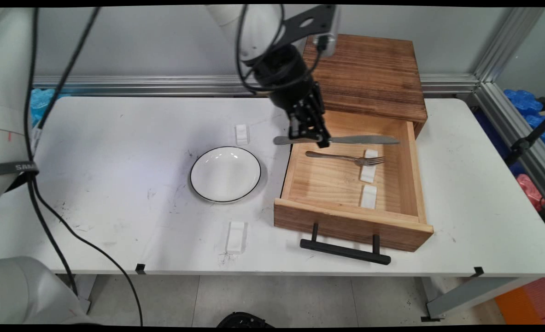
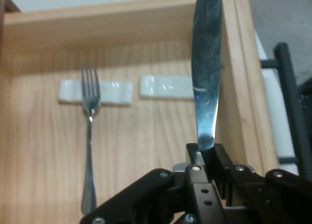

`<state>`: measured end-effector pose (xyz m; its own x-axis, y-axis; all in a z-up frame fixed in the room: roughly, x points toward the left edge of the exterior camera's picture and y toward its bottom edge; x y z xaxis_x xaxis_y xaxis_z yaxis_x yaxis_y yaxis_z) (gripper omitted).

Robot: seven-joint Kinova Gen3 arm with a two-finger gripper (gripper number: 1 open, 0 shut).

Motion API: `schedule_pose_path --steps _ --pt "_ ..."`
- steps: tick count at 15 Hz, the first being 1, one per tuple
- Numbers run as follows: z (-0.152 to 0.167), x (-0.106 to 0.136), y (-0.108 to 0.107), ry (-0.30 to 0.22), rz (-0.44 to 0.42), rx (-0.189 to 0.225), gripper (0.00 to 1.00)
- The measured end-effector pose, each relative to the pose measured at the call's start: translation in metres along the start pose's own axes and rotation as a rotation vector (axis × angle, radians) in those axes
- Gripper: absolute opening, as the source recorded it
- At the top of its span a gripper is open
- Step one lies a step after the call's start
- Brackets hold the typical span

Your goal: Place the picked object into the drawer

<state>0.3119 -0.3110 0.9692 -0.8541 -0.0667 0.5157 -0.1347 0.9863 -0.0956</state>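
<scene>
Hanging over the open wooden drawer (image 1: 394,177), the black gripper (image 1: 310,137) has its fingers pinched tight on a table knife (image 1: 362,139), gripping it where handle meets blade; in the main view the knife lies level, its handle poking out past the drawer's left wall toward the plate and its blade reaching to the right across the back of the drawer, clear of the floor below; in the hand view the same knife (image 2: 206,77) runs straight away from the gripper (image 2: 202,158), its long axis in line with the camera's look, the blade crossing above the drawer's inner wall; beneath and just to the near side of it a fork (image 1: 346,158) lies flat on the drawer floor, roughly parallel to the knife, its tines resting on one of two small white rests (image 1: 368,172); the second rest (image 1: 369,196) sits bare, nearer the drawer's front; in the hand view the fork (image 2: 89,136) lies well to the left of the held knife, the bare rest (image 2: 166,86) almost under the blade; outside the drawer, a white plate with a dark rim (image 1: 225,174) stands on the white table (image 1: 115,138) just to the left, with two more white blocks beyond and before it; the drawer's black handle (image 1: 345,249) faces the table's near edge.
</scene>
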Motion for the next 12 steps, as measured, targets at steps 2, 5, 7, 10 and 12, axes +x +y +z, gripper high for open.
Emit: schedule_pose_path --steps 2,5,7,10,12 --pt "0.015 0.007 -0.007 0.004 0.014 0.004 0.0" --pt "0.038 0.014 -0.015 0.002 0.027 0.007 0.0" --pt "0.055 0.016 -0.019 -0.003 0.03 0.007 0.0" --pt "0.073 0.016 -0.023 -0.013 0.027 0.004 0.0" --pt "0.084 0.016 -0.025 -0.019 0.025 0.001 0.0"
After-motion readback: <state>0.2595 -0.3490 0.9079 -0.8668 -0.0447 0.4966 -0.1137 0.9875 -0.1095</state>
